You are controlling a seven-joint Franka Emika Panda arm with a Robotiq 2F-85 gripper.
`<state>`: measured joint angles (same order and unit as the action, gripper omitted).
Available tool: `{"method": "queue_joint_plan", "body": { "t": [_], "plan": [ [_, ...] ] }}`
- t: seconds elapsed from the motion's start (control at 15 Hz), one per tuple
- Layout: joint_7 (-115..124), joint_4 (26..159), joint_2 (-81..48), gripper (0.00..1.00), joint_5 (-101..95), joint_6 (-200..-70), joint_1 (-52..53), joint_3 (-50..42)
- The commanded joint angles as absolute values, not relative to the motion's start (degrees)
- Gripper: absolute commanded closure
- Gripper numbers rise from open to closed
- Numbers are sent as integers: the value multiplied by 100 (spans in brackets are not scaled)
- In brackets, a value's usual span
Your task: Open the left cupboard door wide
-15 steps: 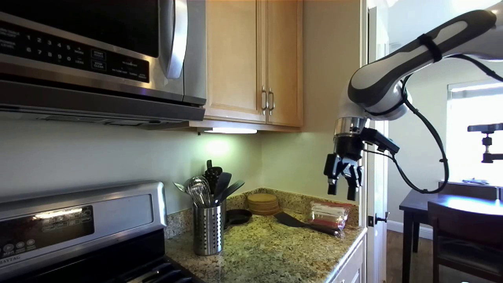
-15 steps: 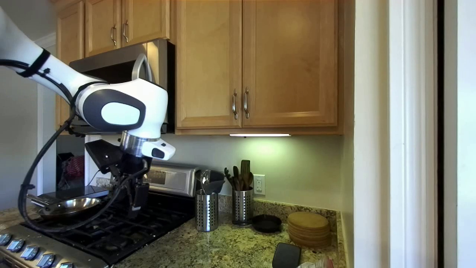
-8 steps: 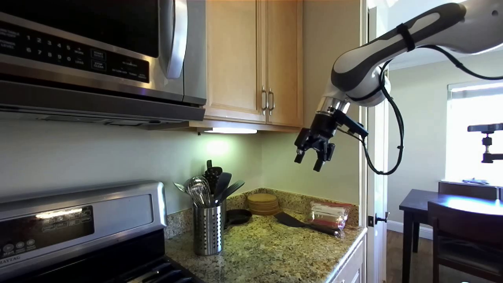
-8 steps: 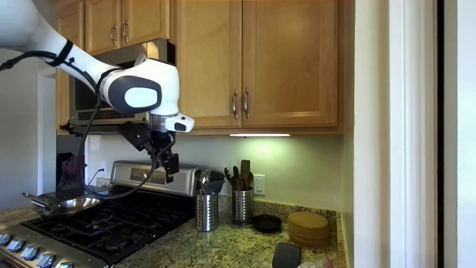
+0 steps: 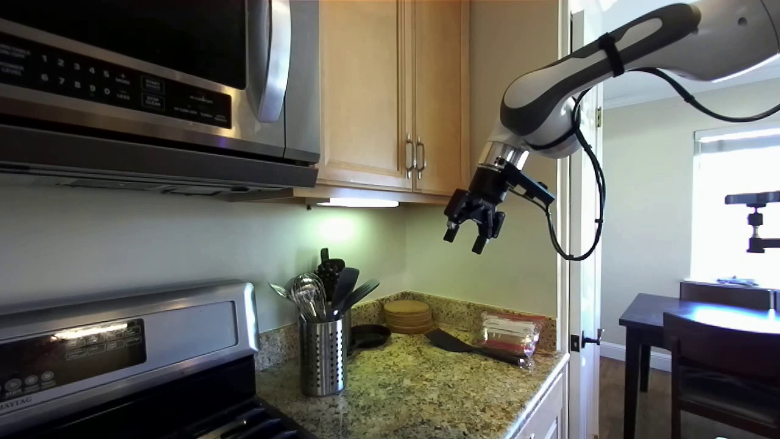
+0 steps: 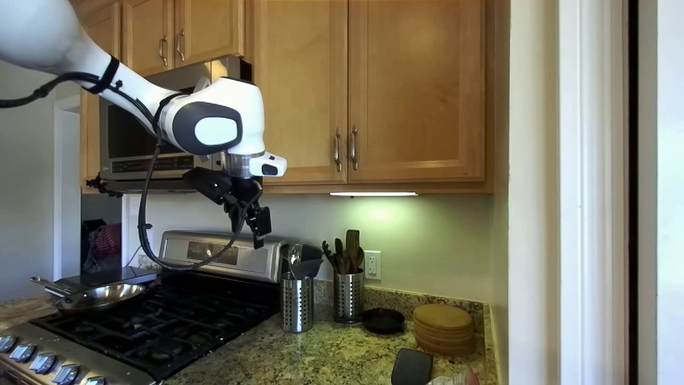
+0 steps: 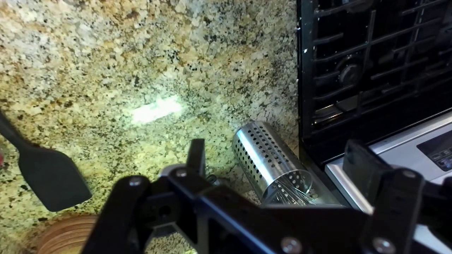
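The left cupboard door (image 5: pixel 362 85) is a tall maple panel. It is shut, flush beside the matching right door (image 6: pixel 417 91), and also shows in an exterior view (image 6: pixel 302 91). Its slim silver handle (image 6: pixel 337 149) stands upright at its lower right edge, also seen in an exterior view (image 5: pixel 409 155). My gripper (image 5: pixel 465 239) hangs below handle height, apart from the door, pointing down and tilted. In an exterior view the gripper (image 6: pixel 258 241) is left of and below the handle. In the wrist view the jaws stand wide apart and hold nothing; the door is out of view.
A steel microwave (image 5: pixel 268 140) adjoins the door's left side. Below are the stove (image 6: pixel 160 321), a utensil canister (image 5: pixel 323 356), a second canister (image 6: pixel 349 294), a black pan (image 6: pixel 383 321), round wooden boards (image 6: pixel 443 331) and a spatula (image 7: pixel 53 176) on granite.
My arm has moved in toward the cupboard and risen. The gripper has shifted up and left in an exterior view, up and right in the opposite one, and tilted. The doors have not moved.
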<state>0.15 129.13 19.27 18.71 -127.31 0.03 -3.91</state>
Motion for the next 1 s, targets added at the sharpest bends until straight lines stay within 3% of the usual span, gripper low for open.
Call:
{"method": "queue_joint_plan", "body": {
  "t": [0.0, 0.93],
  "plan": [
    [15, 12902, 1924, 0, 1869, -12719, -5, -386],
    [-359, 11639, 1025, 0, 921, -15006, -171, -481]
  ]
}}
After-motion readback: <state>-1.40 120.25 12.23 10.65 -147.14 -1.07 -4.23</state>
